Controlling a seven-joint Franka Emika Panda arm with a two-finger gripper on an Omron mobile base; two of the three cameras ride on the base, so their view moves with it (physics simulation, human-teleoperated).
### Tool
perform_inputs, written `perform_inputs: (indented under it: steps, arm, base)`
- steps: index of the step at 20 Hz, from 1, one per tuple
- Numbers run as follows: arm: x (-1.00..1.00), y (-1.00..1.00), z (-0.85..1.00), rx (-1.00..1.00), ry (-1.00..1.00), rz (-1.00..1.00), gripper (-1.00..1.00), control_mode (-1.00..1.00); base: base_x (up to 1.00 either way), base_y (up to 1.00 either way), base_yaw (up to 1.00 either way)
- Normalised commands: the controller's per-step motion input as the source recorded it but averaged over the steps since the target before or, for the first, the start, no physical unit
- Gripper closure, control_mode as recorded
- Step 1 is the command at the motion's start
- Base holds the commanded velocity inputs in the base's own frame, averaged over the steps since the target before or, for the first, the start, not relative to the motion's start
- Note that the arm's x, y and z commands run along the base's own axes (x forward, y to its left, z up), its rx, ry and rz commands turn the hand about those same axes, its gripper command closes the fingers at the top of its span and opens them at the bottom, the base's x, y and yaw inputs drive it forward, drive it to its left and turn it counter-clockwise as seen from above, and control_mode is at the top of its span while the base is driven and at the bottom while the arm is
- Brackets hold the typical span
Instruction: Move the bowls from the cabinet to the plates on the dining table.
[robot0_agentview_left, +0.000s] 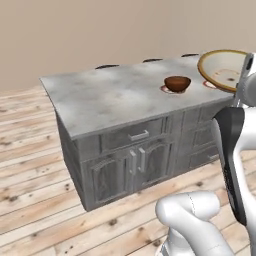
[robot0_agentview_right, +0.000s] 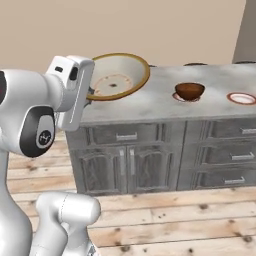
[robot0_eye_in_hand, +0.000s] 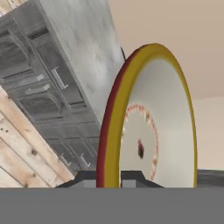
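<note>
Gripper (robot0_eye_in_hand: 108, 178) clamped on rim of pale cream bowl (robot0_agentview_right: 116, 76), both dark tips pinching its edge, bowl tipped a little w/ hollow facing the cameras, held up in the air beside the dining table (robot0_agentview_left: 100, 100). No writing or labels readable anywhere. Cream bowl: shallow, round, glossy, mustard-yellow rim, faint reddish dotted ring and dark spot at centre. Brown bowl (robot0_agentview_left: 177, 83): deep, shiny reddish wood, upright on a red-rimmed plate (robot0_agentview_right: 177, 96) on the table. Second plate (robot0_agentview_right: 241, 98), white with red rim, sits bare nearby. Tabletop grey-white marbled stone; below it grey wood-grain drawers, panelled doors, bar handles. Plank floor (robot0_agentview_left: 30, 175).
</note>
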Motion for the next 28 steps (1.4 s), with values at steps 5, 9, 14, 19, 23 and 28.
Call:
perform_inputs:
  steps: [5,9,14,19,23,28]
  arm:
    - [0.00,0.00,0.00,0.00,0.00,0.00,1.00,1.00]
    - [0.00,0.00,0.00,0.00,0.00,0.00,1.00,1.00]
    - [0.00,0.00,0.00,0.00,0.00,0.00,1.00,1.00]
    - [0.00,0.00,0.00,0.00,0.00,0.00,1.00,1.00]
    - [0.00,0.00,0.00,0.00,0.00,0.00,1.00,1.00]
    - [0.00,0.00,0.00,0.00,0.00,0.00,1.00,1.00]
  base:
    - [0.02,-0.74,0.22]
    - [0.00,-0.86,0.17]
    - [0.00,-0.86,0.16]
    - [0.00,-0.89,0.17]
    - [0.00,-0.87,0.17]
    - [0.00,-0.81,0.17]
